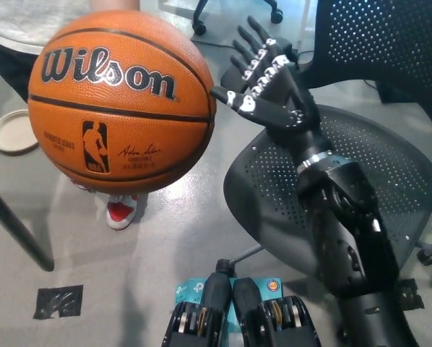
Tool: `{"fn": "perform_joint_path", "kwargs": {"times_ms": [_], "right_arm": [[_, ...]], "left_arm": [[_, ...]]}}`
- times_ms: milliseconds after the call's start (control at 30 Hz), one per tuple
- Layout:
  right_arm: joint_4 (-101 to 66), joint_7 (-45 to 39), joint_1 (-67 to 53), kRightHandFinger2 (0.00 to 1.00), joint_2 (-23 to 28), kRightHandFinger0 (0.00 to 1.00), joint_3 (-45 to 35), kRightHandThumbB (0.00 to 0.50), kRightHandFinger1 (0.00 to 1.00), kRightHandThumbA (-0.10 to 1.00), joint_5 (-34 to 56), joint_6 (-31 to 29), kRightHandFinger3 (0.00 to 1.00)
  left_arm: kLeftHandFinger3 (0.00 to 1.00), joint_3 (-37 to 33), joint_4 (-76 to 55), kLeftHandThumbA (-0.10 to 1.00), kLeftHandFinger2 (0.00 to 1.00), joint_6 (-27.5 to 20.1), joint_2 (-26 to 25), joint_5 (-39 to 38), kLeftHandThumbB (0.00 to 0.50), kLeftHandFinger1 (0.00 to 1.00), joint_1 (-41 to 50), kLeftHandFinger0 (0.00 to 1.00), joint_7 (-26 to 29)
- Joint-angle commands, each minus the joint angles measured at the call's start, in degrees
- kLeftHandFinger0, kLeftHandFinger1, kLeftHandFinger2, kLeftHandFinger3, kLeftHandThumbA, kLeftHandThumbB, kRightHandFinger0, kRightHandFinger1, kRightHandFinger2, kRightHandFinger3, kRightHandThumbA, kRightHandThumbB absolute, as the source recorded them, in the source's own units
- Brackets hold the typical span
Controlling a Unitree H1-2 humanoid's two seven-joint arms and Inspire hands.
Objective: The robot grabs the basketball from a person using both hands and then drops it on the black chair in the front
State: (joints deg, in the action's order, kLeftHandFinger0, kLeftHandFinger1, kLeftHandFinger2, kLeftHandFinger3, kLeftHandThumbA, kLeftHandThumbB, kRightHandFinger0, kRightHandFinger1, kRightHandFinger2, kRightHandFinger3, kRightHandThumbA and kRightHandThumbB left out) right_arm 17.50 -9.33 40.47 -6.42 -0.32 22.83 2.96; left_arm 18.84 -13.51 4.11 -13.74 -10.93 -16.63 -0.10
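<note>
An orange Wilson basketball hangs at the upper left of the head view, held from above by a person whose hand is mostly out of frame. My black right hand is raised just to the right of the ball, open with fingers spread, its thumb tip at the ball's side. The black mesh chair stands at the right, under and behind my right forearm. My left hand is out of sight.
The person's red and white shoe stands on the grey floor under the ball. A beige round dish lies at the far left. A dark table leg slants across the lower left. Another chair's wheeled base is at the top.
</note>
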Motion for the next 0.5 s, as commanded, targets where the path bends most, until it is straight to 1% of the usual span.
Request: {"fn": "perform_joint_path", "kwargs": {"times_ms": [0,33,100,133,167,200,267,300,333,400,433,467], "right_arm": [[0.06,-1.78,4.16,1.0,-2.14,1.0,-0.84,0.406,1.0,1.0,2.41,0.25,1.0],[-0.13,-1.77,4.16,1.0,-2.62,1.0,-1.01,0.404,1.0,1.0,2.99,0.71,1.0],[0.05,-1.81,4.48,1.0,-3.45,1.0,-0.96,0.406,1.0,1.0,2.99,0.76,1.0],[0.12,-1.81,4.58,1.0,-3.98,1.0,-1.06,0.416,1.0,1.0,3.28,0.99,1.0],[0.36,-2.47,4.56,1.0,-4.94,1.0,-1.38,0.418,1.0,1.0,4.63,1.05,1.0],[0.64,-3.31,4.59,1.0,-5.39,1.0,-1.61,0.435,1.0,1.0,5.79,1.35,1.0],[1.03,-5.25,4.12,1.0,-6.38,1.0,-1.85,0.441,1.0,1.0,7.61,1.64,1.0],[1.0,-5.22,3.54,1.0,-7.3,1.0,-1.88,0.441,1.0,1.0,7.95,1.44,1.0],[0.9,-5.22,2.74,1.0,-8.32,1.0,-1.99,0.441,1.0,1.0,8.67,1.75,1.0],[1.73,-6.34,1.43,1.0,-9.72,1.0,-1.65,0.441,1.0,1.0,9.41,1.56,1.0],[2.64,-6.7,0.52,1.0,-10.57,1.0,-0.94,0.433,1.0,1.0,8.45,0.57,1.0],[3.11,-6.87,0.09,1.0,-11.02,1.0,-0.52,0.432,1.0,1.0,7.96,0.23,1.0]], "left_arm": [[1.0,-2.32,-2.41,1.0,1.0,0.85,0.31,0.33,0.182,1.0,-2.48,1.0,0.06],[1.0,-2.65,-2.73,1.0,1.0,0.63,0.93,0.42,0.185,1.0,-2.67,1.0,0.41],[1.0,-4.17,-3.75,1.0,1.0,1.68,1.84,0.93,0.184,1.0,-3.14,1.0,0.61],[1.0,-5.17,-4.03,1.0,1.0,2.0,2.11,1.9,0.18,1.0,-3.36,1.0,0.5],[1.0,-6.75,-4.69,1.0,1.0,2.68,2.35,3.92,0.186,1.0,-3.52,1.0,0.39],[1.0,-7.51,-5.03,1.0,1.0,3.39,2.93,4.48,0.195,1.0,-4.02,1.0,0.67],[1.0,-8.92,-5.41,1.0,1.0,4.27,4.28,4.9,0.193,1.0,-4.9,1.0,1.08],[1.0,-9.98,-5.52,1.0,1.0,4.33,4.66,4.95,0.179,1.0,-5.19,1.0,0.54],[1.0,-10.68,-5.69,1.0,1.0,5.13,5.6,4.73,0.19,1.0,-5.49,1.0,0.74],[1.0,-12.78,-4.83,1.0,1.0,4.68,6.6,6.65,0.192,1.0,-5.68,1.0,0.97],[1.0,-13.88,-3.95,1.0,1.0,3.62,7.55,7.03,0.166,1.0,-5.64,1.0,0.93],[1.0,-14.48,-3.5,1.0,1.0,3.35,7.88,7.24,0.158,1.0,-5.55,1.0,0.76]]}}
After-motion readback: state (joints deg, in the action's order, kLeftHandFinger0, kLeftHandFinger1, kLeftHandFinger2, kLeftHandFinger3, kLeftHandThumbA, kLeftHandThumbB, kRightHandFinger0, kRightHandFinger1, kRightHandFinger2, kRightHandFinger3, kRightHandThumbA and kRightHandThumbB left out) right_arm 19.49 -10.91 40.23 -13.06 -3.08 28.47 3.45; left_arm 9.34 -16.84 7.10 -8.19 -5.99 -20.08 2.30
